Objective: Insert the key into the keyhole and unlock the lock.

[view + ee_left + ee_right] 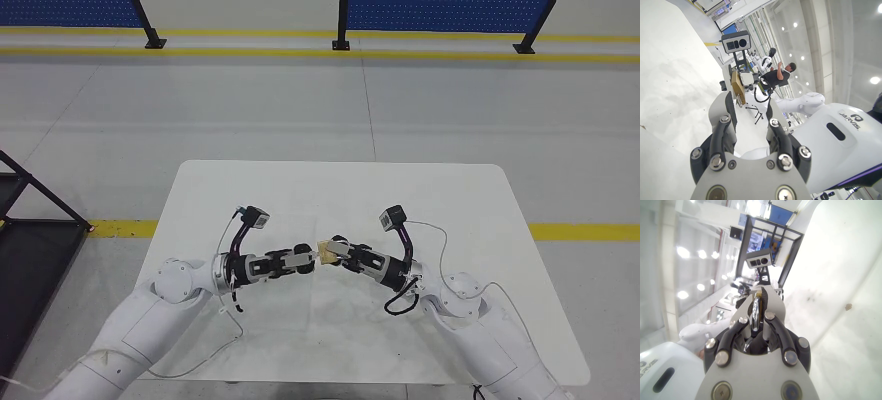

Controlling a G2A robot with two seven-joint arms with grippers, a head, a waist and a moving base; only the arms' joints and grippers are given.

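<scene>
While the right claw (758, 294) pinches the brass padlock (736, 83) tight over the middle of the tabletop (450, 200), the left claw (749, 102) is wide and holds nothing, just beside the lock's end. A small silver key (739, 98) looks like it sits in the keyhole, so that part seems done. Turning it seems left to do. The padlock is yellow and blocky, with a shiny loop (755, 313) inside the right claw's grip.

Left hand (749, 102) open, just short of brass lock (736, 89) gripped by right hand (740, 78).
</scene>
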